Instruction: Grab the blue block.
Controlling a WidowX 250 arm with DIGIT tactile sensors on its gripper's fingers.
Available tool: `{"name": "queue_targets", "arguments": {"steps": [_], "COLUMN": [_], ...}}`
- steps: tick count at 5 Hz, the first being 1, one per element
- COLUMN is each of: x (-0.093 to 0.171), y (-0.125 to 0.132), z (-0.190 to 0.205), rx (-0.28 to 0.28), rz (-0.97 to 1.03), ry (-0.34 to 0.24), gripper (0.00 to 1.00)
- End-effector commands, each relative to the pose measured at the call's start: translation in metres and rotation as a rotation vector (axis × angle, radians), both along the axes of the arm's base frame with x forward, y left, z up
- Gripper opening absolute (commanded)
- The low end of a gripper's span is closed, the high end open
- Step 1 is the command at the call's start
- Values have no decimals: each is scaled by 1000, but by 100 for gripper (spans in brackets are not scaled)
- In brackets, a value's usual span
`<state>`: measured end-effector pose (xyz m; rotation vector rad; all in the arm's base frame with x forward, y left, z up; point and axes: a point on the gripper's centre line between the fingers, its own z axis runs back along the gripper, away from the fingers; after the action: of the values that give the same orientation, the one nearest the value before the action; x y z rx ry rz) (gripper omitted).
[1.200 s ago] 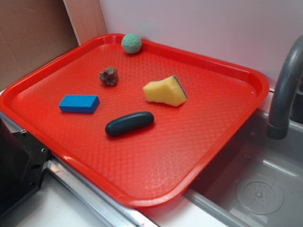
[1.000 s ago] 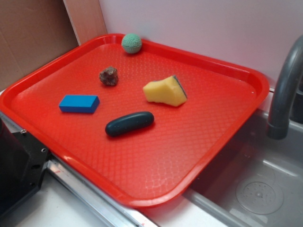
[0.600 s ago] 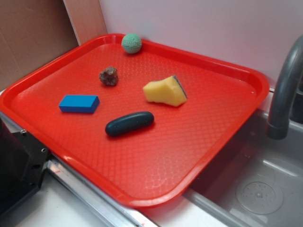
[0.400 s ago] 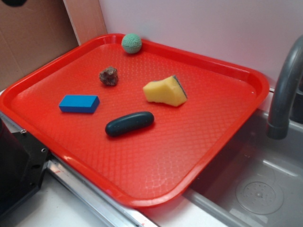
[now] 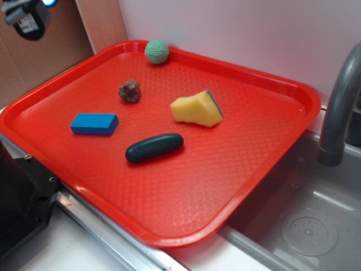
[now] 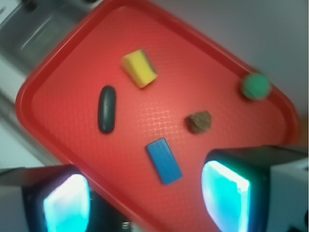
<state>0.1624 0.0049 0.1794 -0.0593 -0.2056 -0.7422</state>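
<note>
Only a small part of the robot shows in the exterior view: a dark, rounded black body at the far left corner with a grey piece and a small bright blue light. In the wrist view, the gripper (image 6: pixel 145 193) has two blocky black fingers (image 6: pixel 231 186) whose inner faces glow bright cyan-white, with a pale grey-white housing beside the right one.

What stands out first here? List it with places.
A big red tray fills the view beside a grey sink. On it, the blue block lies near the left edge, a dark oblong mid-tray, a yellow sponge beyond it, and a green ball at the far rim.
</note>
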Motion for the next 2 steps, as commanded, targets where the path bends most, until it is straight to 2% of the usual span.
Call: {"name": "queue_targets", "arguments": {"steps": [1, 2], "x": [13, 17], "y": [-5, 6], "z": [-34, -68], "rx": [-12, -8], "rz": [-284, -282], "ry": [-11, 46], "gripper": [100, 100]}}
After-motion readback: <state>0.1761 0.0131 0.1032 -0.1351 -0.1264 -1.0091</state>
